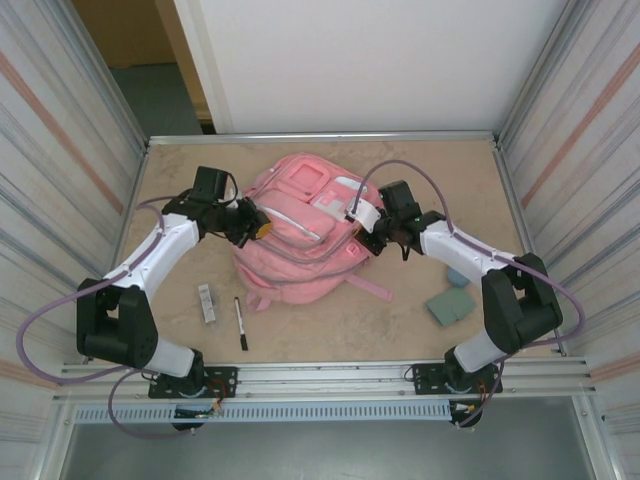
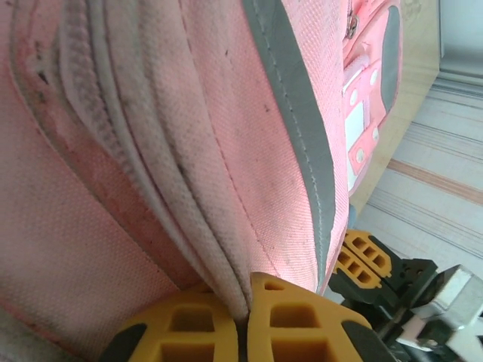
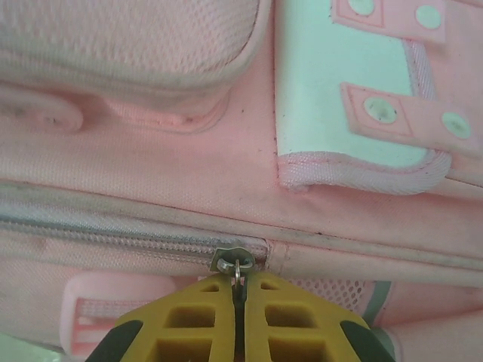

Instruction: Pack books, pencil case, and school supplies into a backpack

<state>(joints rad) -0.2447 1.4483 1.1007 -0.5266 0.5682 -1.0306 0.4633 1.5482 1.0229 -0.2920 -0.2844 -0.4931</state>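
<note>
1. My left gripper (image 1: 258, 228) is at the left edge of the backpack (image 1: 292, 262), clenched on a fold of its pink fabric. In the left wrist view the yellow fingers (image 2: 302, 320) meet with the fold pinched between them.
2. My right gripper (image 1: 372, 240) is at the backpack's right side, clamped on the small metal zipper pull (image 3: 237, 265). The pull sits at the end of the zip line, just below the pale pocket flap (image 3: 339, 90).
3. The two grippers face each other across the backpack, both touching it.
4. The backpack lies mid-table, nearer the far rim. There is bare table (image 1: 330, 325) in front of it.
5. Near-left of the backpack are a whitish-grey bar (image 1: 207, 302) and a black pen (image 1: 241, 323), side by side and not touching.
6. Near-right of the backpack are a small blue item (image 1: 457, 277) and a grey-green flat piece (image 1: 449, 306), close to my right forearm.
7. A pink strap (image 1: 365, 287) trails from the backpack's near-right corner onto the table.
8. The backpack is woven pink canvas, scuffed, with a grey trim band (image 2: 302, 128), fine zipper teeth and white-and-pink snap tabs on the flap.
</note>
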